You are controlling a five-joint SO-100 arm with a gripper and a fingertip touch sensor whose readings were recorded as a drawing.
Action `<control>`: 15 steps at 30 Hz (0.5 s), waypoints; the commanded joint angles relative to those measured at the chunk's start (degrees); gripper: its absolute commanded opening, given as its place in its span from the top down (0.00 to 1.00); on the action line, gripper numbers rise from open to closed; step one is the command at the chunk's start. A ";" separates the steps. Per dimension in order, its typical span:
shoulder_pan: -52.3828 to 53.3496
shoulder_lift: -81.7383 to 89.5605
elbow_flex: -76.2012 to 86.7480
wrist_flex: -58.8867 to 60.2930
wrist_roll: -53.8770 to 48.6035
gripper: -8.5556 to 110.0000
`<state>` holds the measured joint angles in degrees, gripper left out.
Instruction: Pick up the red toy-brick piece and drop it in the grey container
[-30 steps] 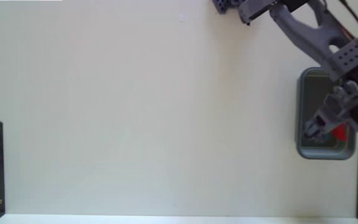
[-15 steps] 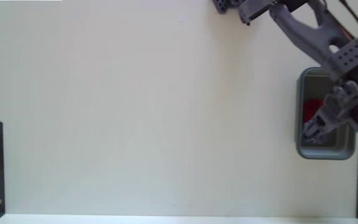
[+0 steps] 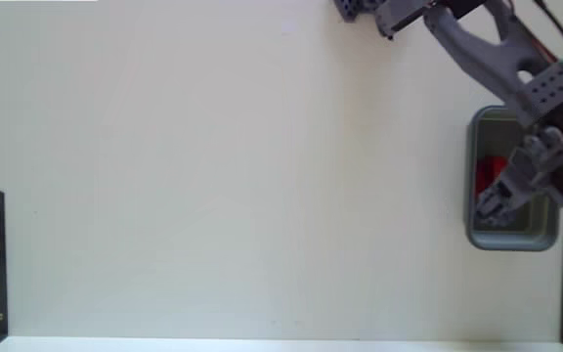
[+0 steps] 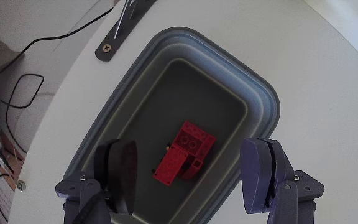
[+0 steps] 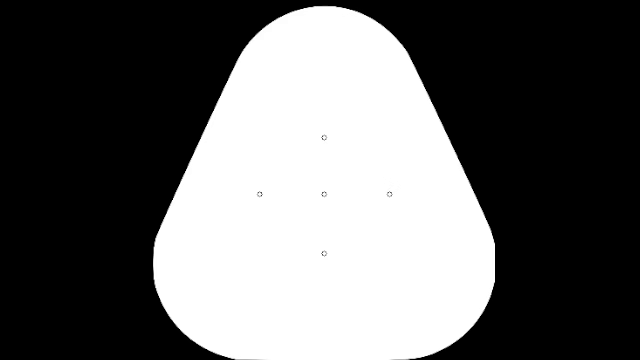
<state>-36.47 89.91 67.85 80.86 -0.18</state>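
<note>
Gripper: the gripper point(image 4: 191, 171) hangs over the tray, fingers point(image 4: 122, 174) spread wide, gripping nothing.
Brick: the red toy-brick piece point(image 4: 184, 155) lies loose on the floor of the grey container point(image 4: 263, 102) (between the fingers in the wrist view, below them).
Table: white table point(image 3: 213, 176); the container sits at its right edge in the fixed view.

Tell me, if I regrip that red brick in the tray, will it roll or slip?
The red toy-brick piece looks like stiff, light plastic lying flat in the grey container, so rolling seems unlikely. Its stepped, glossy faces may let it twist between the open gripper fingers.
</note>
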 commanded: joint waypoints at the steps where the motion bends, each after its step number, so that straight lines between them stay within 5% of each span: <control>1: -0.80 3.35 -1.79 0.84 0.18 0.00; 15: 2.63 7.85 2.68 0.87 0.18 0.00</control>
<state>-34.28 91.93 70.14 80.77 -0.18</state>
